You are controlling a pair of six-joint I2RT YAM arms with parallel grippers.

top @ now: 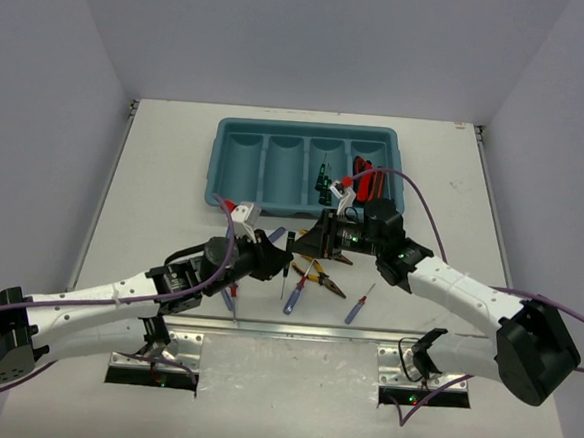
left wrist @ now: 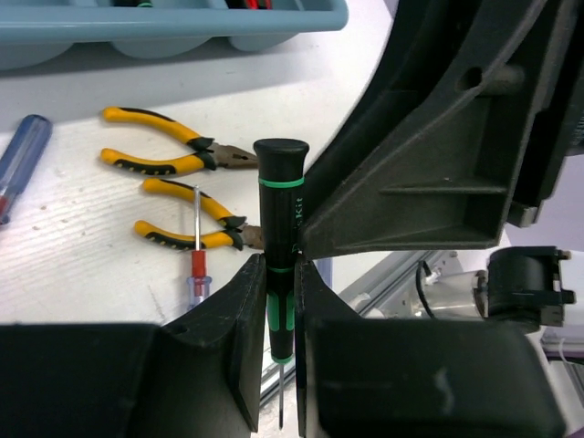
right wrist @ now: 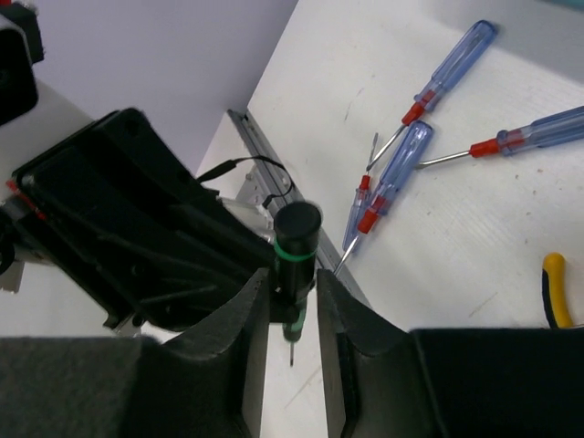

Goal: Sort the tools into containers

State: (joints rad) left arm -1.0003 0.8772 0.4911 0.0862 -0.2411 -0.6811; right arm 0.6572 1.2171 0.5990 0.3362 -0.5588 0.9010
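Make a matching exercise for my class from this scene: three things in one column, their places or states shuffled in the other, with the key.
1. yellow-handled pliers
2. red-and-black utility knives
3. left gripper

a. shut on the black-and-green screwdriver
b. lying on the table
c. in the rightmost compartment of the tray

Pairs: 1-b, 2-c, 3-a.
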